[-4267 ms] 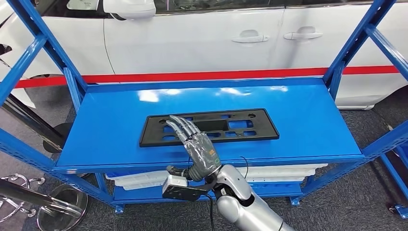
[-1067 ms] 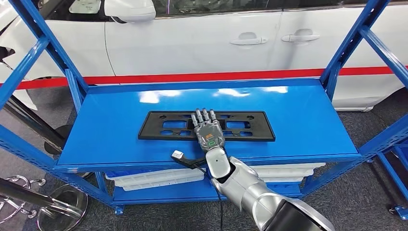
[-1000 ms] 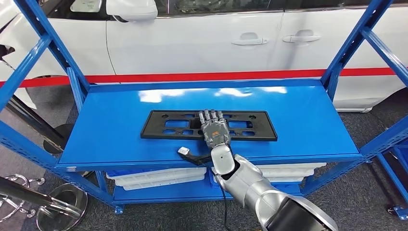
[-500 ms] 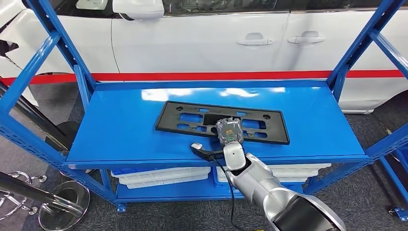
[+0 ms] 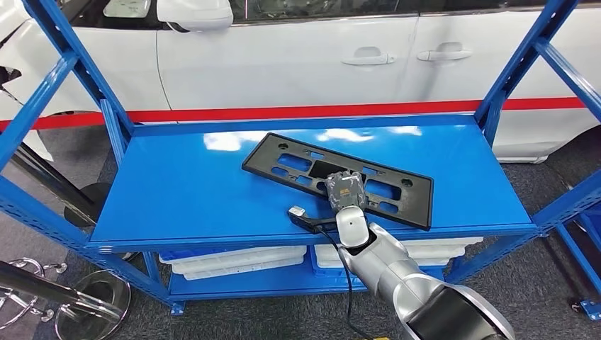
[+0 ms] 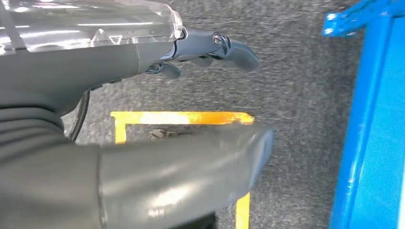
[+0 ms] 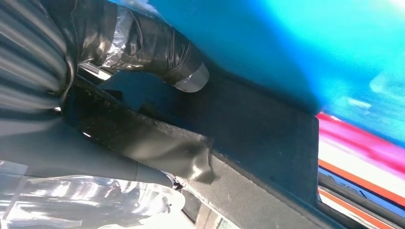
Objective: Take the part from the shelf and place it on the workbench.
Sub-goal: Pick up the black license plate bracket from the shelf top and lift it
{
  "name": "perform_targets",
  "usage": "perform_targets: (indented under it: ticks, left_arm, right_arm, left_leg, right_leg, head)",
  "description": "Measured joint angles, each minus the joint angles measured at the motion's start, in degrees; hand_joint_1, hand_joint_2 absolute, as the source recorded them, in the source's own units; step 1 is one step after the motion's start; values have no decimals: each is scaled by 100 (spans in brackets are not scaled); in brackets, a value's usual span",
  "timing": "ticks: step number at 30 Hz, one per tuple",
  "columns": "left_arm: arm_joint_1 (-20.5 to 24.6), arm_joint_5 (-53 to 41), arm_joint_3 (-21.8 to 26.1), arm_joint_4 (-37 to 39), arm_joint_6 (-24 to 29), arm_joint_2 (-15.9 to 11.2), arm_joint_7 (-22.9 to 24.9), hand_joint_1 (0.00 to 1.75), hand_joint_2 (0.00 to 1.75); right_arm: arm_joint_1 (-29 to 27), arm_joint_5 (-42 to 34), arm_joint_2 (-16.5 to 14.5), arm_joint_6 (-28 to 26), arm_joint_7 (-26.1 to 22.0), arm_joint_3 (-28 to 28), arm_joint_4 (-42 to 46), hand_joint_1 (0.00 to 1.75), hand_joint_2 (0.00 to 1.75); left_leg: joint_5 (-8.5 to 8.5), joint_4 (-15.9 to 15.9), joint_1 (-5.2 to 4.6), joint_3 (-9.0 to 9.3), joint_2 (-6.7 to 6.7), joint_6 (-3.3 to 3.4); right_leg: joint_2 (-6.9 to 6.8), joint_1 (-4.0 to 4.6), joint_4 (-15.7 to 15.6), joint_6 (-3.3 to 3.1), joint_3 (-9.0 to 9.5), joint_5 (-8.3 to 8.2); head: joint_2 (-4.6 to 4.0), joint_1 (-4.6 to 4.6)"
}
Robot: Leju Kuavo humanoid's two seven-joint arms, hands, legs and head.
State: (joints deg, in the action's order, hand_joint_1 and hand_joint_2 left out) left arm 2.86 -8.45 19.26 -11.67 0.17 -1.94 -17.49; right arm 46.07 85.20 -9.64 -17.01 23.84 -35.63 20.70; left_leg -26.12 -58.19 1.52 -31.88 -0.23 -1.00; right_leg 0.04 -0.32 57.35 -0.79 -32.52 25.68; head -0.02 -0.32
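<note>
**Plate frame gripped, angled on the shelf**

My right hand [image 5: 345,191] clamps the black licence-plate frame [image 5: 298,161] — skewed across the blue shelf [image 5: 177,191]. My left hand [image 6: 143,143] hangs slack, fingers apart, over grey carpet [image 6: 296,95]. A white car [image 5: 283,57] stands beyond; white trays [image 5: 234,258] below.

From my head view the right hand [image 5: 344,190] covers the middle of the black part [image 5: 283,160], so I can't see how its fingers sit under or around the plate there. In the right wrist view the part [image 7: 267,143] runs off the picture's edge, and the shelf [image 7: 267,43] and the red stripe behind it are smeared with blur. The left hand [image 6: 143,157] is blurred along its thumb in the left wrist view, and the yellow floor marking [image 6: 181,117] passes behind it. The white car [image 5: 298,57] is cut off by the frame's top.
</note>
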Motion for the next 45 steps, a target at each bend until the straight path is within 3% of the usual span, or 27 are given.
perform_targets:
  ticks: [3, 5, 8, 9, 10, 11, 13, 15, 17, 20, 21, 23, 24, 25, 26, 27, 29, 31, 34, 36, 39, 40, 41, 42, 45]
  left_arm:
    - [21, -46, 13, 0, 31, 1, -65, 0, 175]
    - [24, -44, 41, 0, 49, 4, -27, 0, 175]
    - [10, 12, 124, 0, 38, 8, 135, 0, 175]
    - [-4, 38, 158, 0, 23, 8, 208, 0, 175]
    - [-20, 73, 196, 0, -3, 8, 294, 0, 175]
    - [-36, 127, 237, 0, -44, 8, 391, 0, 175]
    - [-65, 285, 356, 0, -170, 8, 523, 0, 175]
    - [-82, 440, 523, 0, -273, 9, 492, 0, 175]
    - [-102, 505, 686, 0, -254, 14, 392, 0, 175]
    - [-142, 493, 826, 0, -150, 24, 288, 0, 175]
    - [-147, 487, 856, 0, -132, 26, 275, 0, 175]
    - [-149, 486, 904, 0, -109, 28, 261, 0, 175]
    - [-152, 481, 921, 0, -93, 29, 211, 0, 175]
    - [-157, 469, 938, 0, -79, 32, 104, 0, 175]
    - [-160, 453, 953, 0, -78, 36, -51, 0, 175]
    - [-161, 435, 969, 0, -109, 40, -236, 0, 175]
    - [-162, 395, 990, 1, -290, 36, -496, 0, 175]
    - [-171, 335, 995, 2, -502, 22, -583, 0, 175]
    - [-185, 267, 995, 2, -629, 21, -634, 0, 175]
    - [-190, 254, 999, 2, -677, 31, -641, 0, 175]
    - [-180, 256, 1029, 2, -692, 46, -582, 0, 175]
    - [-180, 258, 1045, 2, -683, 51, -549, 0, 175]
    - [-179, 257, 1062, 2, -670, 55, -512, 0, 175]
    - [-175, 253, 1079, 2, -658, 61, -471, 0, 175]
    - [-153, 209, 1123, 2, -624, 75, -388, 0, 175]
  right_arm:
    - [-9, -28, 31, -235, -140, 96, -12, 175, 175]
    - [-12, -111, 43, -406, -272, 183, -8, 175, 175]
    - [-58, -435, 52, -715, -670, 369, 83, 175, 175]
    - [-100, -631, 56, -849, -898, 456, 164, 175, 175]
    - [-150, -879, 60, -978, -1179, 554, 278, 175, 175]
    - [-202, -1210, 65, -1092, -1535, 664, 436, 175, 175]
    - [-323, -2158, 86, -1215, -2454, 889, 948, 175, 175]
    - [-561, -3284, 153, -1201, -3355, 1069, 1861, 175, 175]
    - [-934, -4121, 250, -1157, -3848, 1164, 2966, 175, 175]
    - [-1463, -4620, 365, -1145, -4053, 1218, 4192, 175, 175]
    - [-1589, -4667, 389, -1145, -4073, 1225, 4468, 175, 175]
    - [-1791, -4715, 432, -1143, -4092, 1231, 4872, 175, 175]
    - [-1874, -4761, 455, -1147, -4125, 1236, 5016, 175, 175]
    - [-1958, -4857, 479, -1155, -4194, 1240, 5146, 175, 175]
    - [-2050, -5015, 506, -1163, -4308, 1248, 5283, 175, 175]
    - [-2154, -5243, 535, -1166, -4467, 1259, 5449, 175, 175]
    - [-2384, -5776, 597, -1112, -4810, 1278, 5880, 175, 175]
    - [-2610, -6284, 664, -964, -5100, 1284, 6388, 175, 175]
    - [-2991, -7407, 753, -317, -5567, 1283, 7250, 175, 175]
    - [-3243, -8646, 810, 678, -5804, 1262, 7939, 175, 175]
    - [-3531, -10310, 884, 2525, -5770, 1169, 8776, 175, 175]
    - [-3622, -10602, 901, 3059, -5704, 1125, 8965, 175, 175]
    - [-3706, -10741, 916, 3500, -5646, 1070, 9117, 175, 175]
    - [-3778, -10745, 932, 3828, -5617, 1003, 9232, 175, 175]
    - [-3971, -10448, 974, 4190, -5711, 791, 9436, 175, 175]
  left_leg:
    - [17, 148, -26, 48, -2, 130]
    - [64, 205, -7, 58, 12, 206]
    - [86, 224, -5, 41, 28, 261]
    - [86, 223, -7, 35, 30, 263]
    - [83, 221, -6, 33, 28, 261]
    - [76, 217, -2, 38, 26, 254]
    - [41, 194, 15, 55, 20, 218]
    - [-5, 157, 9, 62, 10, 152]
    - [-30, 156, 5, 71, -2, 78]
    - [-169, 28, 29, 34, -1, -10]
    - [-319, -206, 30, -69, 3, -24]
    - [-698, -973, 25, -425, 7, -38]
    - [-810, -1321, 22, -596, 6, -39]
    - [-820, -1510, 17, -697, 7, -31]
    - [-720, -1478, 11, -699, 7, -12]
    - [-523, -1221, -2, -594, 6, 21]
    - [-119, -431, -56, -247, 6, 131]
    - [17, 53, -113, -35, 5, 218]
    - [15, 178, -116, 5, 0, 255]
    - [49, 255, -73, 43, 6, 286]
    - [55, 273, -52, 61, 16, 318]
    - [54, 267, -49, 64, 18, 315]
    - [51, 254, -41, 66, 17, 308]
    - [44, 234, -30, 69, 13, 293]
    - [-11, 146, -15, 59, -16, 206]
  right_leg:
    - [15, 1, -39, 104, -10, -29]
    - [18, -8, 112, 153, -82, 91]
    - [14, -24, 1122, 203, -563, 617]
    - [14, -32, 1449, 215, -727, 721]
    - [13, -40, 1591, 222, -807, 712]
    - [12, -49, 1519, 225, -786, 592]
    - [11, -61, 829, 214, -486, 174]
    - [14, -39, 187, 179, -188, -46]
    - [18, 0, 35, 115, -106, -15]
    - [9, -19, 15, -15, -92, -11]
    - [5, -28, 4, -50, -88, -15]
    - [3, -15, 3, -92, -90, -7]
    - [3, 0, 5, -102, -87, -2]
    - [4, 16, 6, -110, -81, 5]
    - [5, 32, 8, -118, -69, 12]
    - [5, 47, 9, -122, -53, 22]
    - [2, 69, 13, -115, -28, 46]
    - [4, 65, 22, -79, -47, 52]
    - [6, 52, 25, 2, -65, 59]
    - [7, 49, 270, 74, -160, 243]
    - [7, -5, 1316, 167, -652, 765]
    - [5, -29, 1577, 192, -781, 833]
    - [3, -54, 1636, 213, -815, 789]
    - [0, -80, 1457, 231, -730, 635]
    - [5, -114, 367, 230, -192, 130]
  head:
    - [0, 1]
    - [0, 2]
    - [0, 3]
    - [0, 3]
    - [0, 2]
    - [0, 3]
    - [0, 2]
    - [0, 2]
    - [0, 1]
    - [0, -1]
    - [0, -1]
    - [0, -2]
    - [0, -1]
    - [0, -1]
    - [0, -1]
    - [0, -1]
    - [0, 1]
    - [0, 1]
    - [0, 0]
    - [0, 1]
    - [0, 2]
    - [0, 2]
    - [0, 2]
    - [0, 2]
    - [0, 1]
